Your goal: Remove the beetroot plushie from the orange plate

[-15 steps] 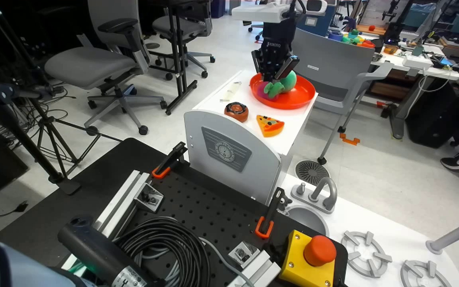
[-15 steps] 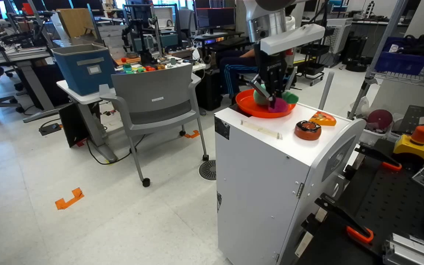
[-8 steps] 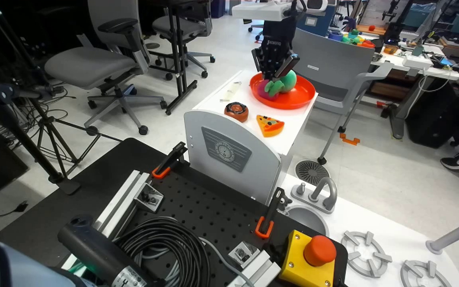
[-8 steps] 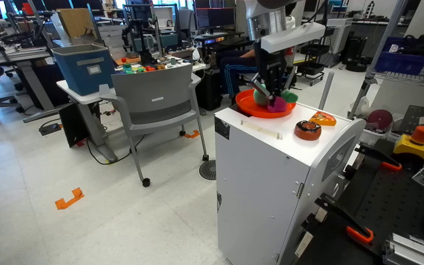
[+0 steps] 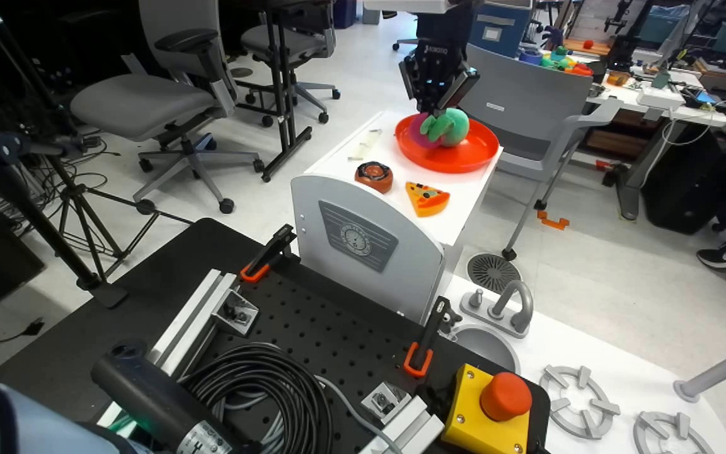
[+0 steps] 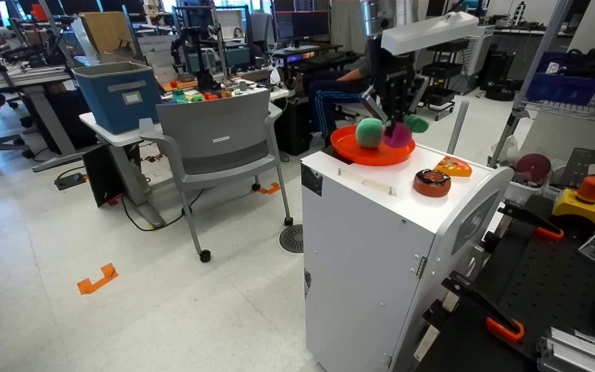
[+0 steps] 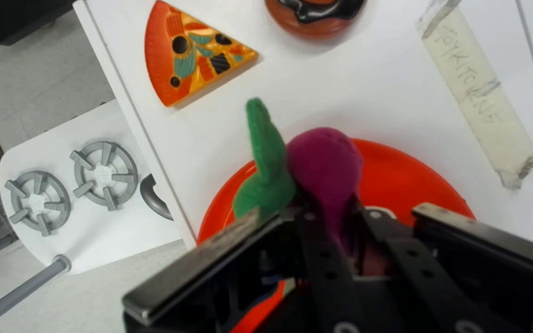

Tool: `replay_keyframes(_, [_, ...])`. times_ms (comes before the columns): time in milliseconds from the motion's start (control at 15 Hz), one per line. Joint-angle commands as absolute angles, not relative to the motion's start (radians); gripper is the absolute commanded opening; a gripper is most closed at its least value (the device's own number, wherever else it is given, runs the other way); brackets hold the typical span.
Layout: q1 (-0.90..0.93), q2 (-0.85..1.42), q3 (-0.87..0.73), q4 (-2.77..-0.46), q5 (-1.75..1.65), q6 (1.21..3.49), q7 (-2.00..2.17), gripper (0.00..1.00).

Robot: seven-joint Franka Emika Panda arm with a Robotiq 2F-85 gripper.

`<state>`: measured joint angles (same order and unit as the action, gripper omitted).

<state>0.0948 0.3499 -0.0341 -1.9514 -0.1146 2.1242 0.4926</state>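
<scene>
The beetroot plushie is a magenta ball with green leaves; it shows in both exterior views (image 5: 421,133) (image 6: 398,136) and the wrist view (image 7: 324,159). My gripper (image 7: 333,203) is shut on the plushie, its fingers on either side of the magenta body; it also shows in both exterior views (image 5: 430,108) (image 6: 392,124). The plushie hangs a little above the orange plate (image 5: 479,151), over its near part. The plate also shows in the wrist view (image 7: 414,175). The green leaves (image 7: 266,189) stick out to the left there. The lower fingertips are partly hidden by the plushie.
A round green toy (image 6: 369,133) sits in the plate beside the plushie. A toy pizza slice (image 5: 426,199) and a brown donut toy (image 5: 374,176) lie on the white box top (image 6: 359,194). A tape strip (image 7: 479,92) is stuck there. A grey chair (image 6: 220,129) stands close by.
My gripper has risen with the plushie in it and shifted toward the right in an exterior view. The plushie has come up off the plate. The green toy is less covered now.
</scene>
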Motion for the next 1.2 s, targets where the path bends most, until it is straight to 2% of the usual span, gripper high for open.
replay_keyframes(0, [0.103, 0.254, -0.052, -2.05, -0.139, 2.143, 0.527, 0.03])
replay_keyframes(1133, [-0.04, 0.125, -0.103, -2.182, -0.005, 2.14, 0.588, 0.03])
